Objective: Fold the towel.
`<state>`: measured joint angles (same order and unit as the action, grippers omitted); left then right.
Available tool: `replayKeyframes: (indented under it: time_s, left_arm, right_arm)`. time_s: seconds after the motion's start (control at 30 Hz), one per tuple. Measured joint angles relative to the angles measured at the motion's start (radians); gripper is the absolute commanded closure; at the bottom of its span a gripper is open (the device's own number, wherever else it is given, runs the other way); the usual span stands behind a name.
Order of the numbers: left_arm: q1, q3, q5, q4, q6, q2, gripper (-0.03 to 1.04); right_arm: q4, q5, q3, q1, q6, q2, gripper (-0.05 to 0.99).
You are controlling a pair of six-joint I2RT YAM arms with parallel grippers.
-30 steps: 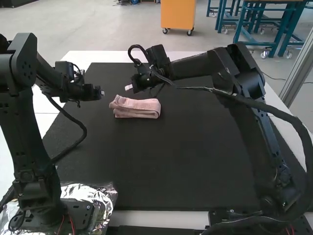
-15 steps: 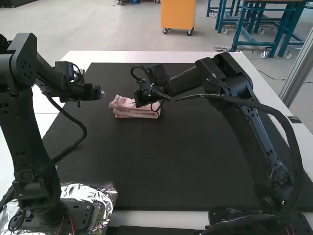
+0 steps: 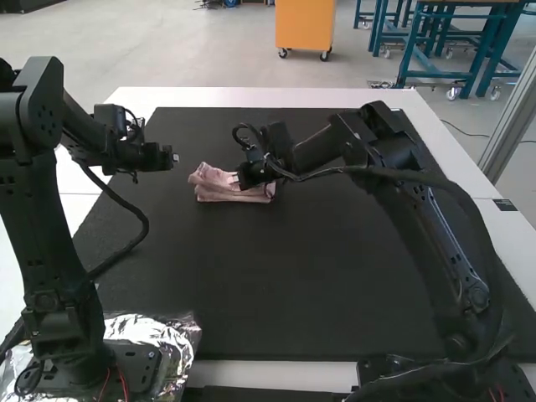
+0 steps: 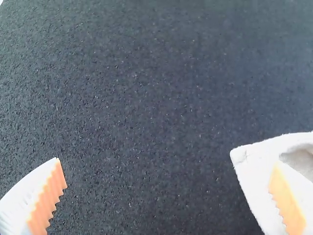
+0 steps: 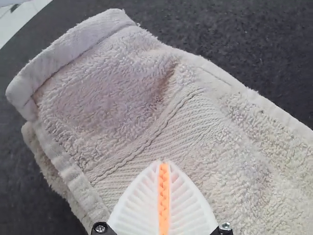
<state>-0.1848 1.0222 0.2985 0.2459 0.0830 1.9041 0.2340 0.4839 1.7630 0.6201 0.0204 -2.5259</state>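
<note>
We see the towel [image 3: 211, 186] folded in layers on the mat [image 3: 268, 276], far and left. Our left gripper [image 3: 172, 157] is wide, near it; our right gripper [image 3: 244, 177], fingers together, is over it, touching or not we cannot tell.

Black angular arms [image 3: 40, 226], thick black cables [image 3: 394, 171]

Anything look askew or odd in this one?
Slightly: the towel isn't squared up. A lower layer juts past the top one along one edge, and the top has a dent. Crumpled foil around the left arm's base also looks unusual, perhaps deliberate.
</note>
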Motion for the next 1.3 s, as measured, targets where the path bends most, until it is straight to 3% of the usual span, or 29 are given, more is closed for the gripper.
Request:
replayKeyframes:
  time_s: [0.3,0.43,0.47,0.57,0.7,0.73,0.87,1.0,1.3]
  left_arm:
    - [0.005,-0.006,-0.003,-0.007,0.000,-0.067,0.04]
    - [0.034,-0.006,-0.007,-0.005,0.000,-0.153,0.04]
    - [0.047,-0.006,-0.007,-0.005,0.000,-0.174,0.04]
    - [0.092,-0.006,-0.008,-0.010,0.001,-0.245,0.04]
    - [0.155,-0.006,-0.026,-0.063,0.004,-0.366,0.04]
    - [0.170,-0.006,-0.033,-0.072,0.004,-0.399,0.04]
    - [0.215,-0.005,-0.071,-0.098,0.005,-0.537,0.04]
    - [0.238,0.003,-0.114,-0.144,0.005,-0.666,0.04]
    - [0.217,0.003,-0.149,-0.283,0.008,-0.917,0.04]
  right_arm:
    - [0.027,0.004,-0.010,0.002,0.002,-0.020,0.95]
    - [0.005,0.003,-0.010,-0.001,-0.002,-0.005,0.95]
    - [-0.010,0.003,-0.010,-0.003,-0.007,0.010,0.89]
    - [-0.069,0.002,-0.010,-0.015,-0.037,0.106,0.57]
    - [-0.161,-0.007,-0.010,-0.066,-0.065,0.349,0.06]
    - [-0.185,-0.015,-0.010,-0.084,-0.066,0.421,0.03]
    - [-0.211,-0.036,-0.033,-0.164,-0.074,0.717,0.03]
    - [-0.210,-0.050,-0.156,-0.224,-0.104,0.992,0.03]
    - [-0.127,-0.084,-0.636,-0.282,-0.207,1.526,0.03]
